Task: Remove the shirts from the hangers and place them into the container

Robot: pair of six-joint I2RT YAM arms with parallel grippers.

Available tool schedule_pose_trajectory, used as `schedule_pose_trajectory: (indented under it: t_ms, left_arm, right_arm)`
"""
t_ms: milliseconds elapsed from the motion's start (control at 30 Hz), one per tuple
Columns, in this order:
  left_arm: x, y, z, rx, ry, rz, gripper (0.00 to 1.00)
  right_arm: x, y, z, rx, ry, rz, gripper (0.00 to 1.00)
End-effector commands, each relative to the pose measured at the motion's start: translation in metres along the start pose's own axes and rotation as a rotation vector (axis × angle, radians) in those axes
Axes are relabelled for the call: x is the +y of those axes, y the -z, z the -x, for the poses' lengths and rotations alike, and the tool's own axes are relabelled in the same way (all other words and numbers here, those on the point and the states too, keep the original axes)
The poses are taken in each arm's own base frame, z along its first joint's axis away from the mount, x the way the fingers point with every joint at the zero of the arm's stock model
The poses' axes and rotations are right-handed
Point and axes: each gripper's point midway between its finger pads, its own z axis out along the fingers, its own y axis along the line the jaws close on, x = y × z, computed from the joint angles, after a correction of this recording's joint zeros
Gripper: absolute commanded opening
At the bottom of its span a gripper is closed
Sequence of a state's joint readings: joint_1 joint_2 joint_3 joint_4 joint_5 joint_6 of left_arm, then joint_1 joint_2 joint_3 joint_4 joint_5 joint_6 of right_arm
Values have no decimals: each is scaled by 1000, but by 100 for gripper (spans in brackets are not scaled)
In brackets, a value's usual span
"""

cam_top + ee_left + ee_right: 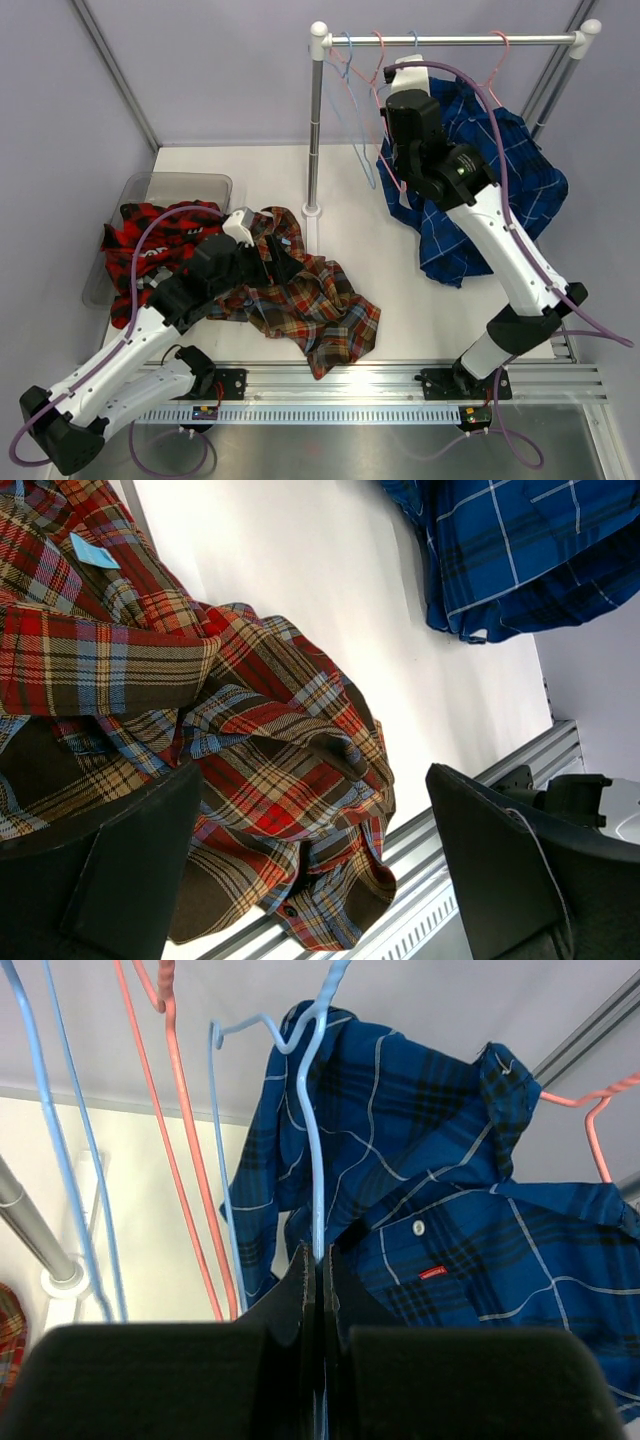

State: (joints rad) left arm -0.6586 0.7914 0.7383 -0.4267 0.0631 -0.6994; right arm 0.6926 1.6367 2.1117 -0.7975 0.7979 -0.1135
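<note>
My right gripper is shut on the thin wire of a light blue hanger, just below the silver rail. The blue shirt hangs right behind that wire; a pink hanger runs into its right shoulder. From above, the right gripper is up at the rail beside the blue shirt. The left gripper is open and hovers over the crumpled tartan shirt, which lies on the table. A red-and-black shirt lies in the grey container at the left.
More bare light blue and pink hangers dangle from the rail left of my right gripper. The rail's upright post stands on a round white foot between the two shirts. An aluminium base rail runs along the near edge.
</note>
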Motion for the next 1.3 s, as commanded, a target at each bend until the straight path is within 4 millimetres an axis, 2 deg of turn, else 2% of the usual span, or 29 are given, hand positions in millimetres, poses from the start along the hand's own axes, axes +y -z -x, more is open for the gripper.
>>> schedule_pose_trajectory:
  t_ms: [0,100,133,200,233,267,567,667,700,767,867,900,933,967,1000,1033,1100,1267]
  left_arm:
    - [-7,-1,13,-46,6,-16,99]
    - [-3,-5,10,-38,8,-2,99]
    - [-1,-7,9,-36,10,2,99]
    - [1,-10,8,-32,12,12,99]
    - [3,-12,7,-28,12,21,99]
    - [5,-14,6,-28,12,31,99]
    - [16,-21,4,-19,6,80,99]
    - [26,-23,5,-16,-5,143,99]
    - [31,-26,1,7,-7,169,99]
    - [35,-30,-1,22,-5,194,99]
    - [37,-39,-5,57,1,212,99]
    - [40,-42,-6,66,2,230,99]
    - [51,-49,-13,105,-10,286,99]
    - [57,-51,2,69,-22,359,99]
    - [73,-47,-3,108,-36,455,99]
    - [86,-52,-7,140,-50,533,99]
    - [97,-53,2,119,-65,623,99]
    - [122,-60,-7,137,-58,760,99]
  right_arm:
    - [1,12,-7,3,-72,64,0]
    - [-8,28,-3,-15,-123,96,0]
    - [-9,31,-5,-12,-120,104,5]
    - [-13,40,-4,-20,-162,121,22]
    - [-15,42,-3,-26,-168,126,40]
    - [-15,45,-3,-30,-173,131,46]
    - [-43,68,-3,-49,-206,110,82]
    - [-56,86,-2,-77,-264,125,84]
    - [-61,98,-1,-94,-298,155,84]
    - [-66,110,-3,-103,-328,184,85]
    - [-79,139,-7,-143,-395,254,85]
    - [-79,145,-8,-150,-406,285,85]
    - [-79,149,-10,-150,-413,301,85]
    - [-78,153,-14,-147,-422,320,85]
    - [-78,163,-12,-164,-438,367,85]
    - [-76,166,-14,-165,-445,387,85]
    - [-69,172,-18,-158,-458,444,85]
    - [-57,177,-28,-135,-453,504,85]
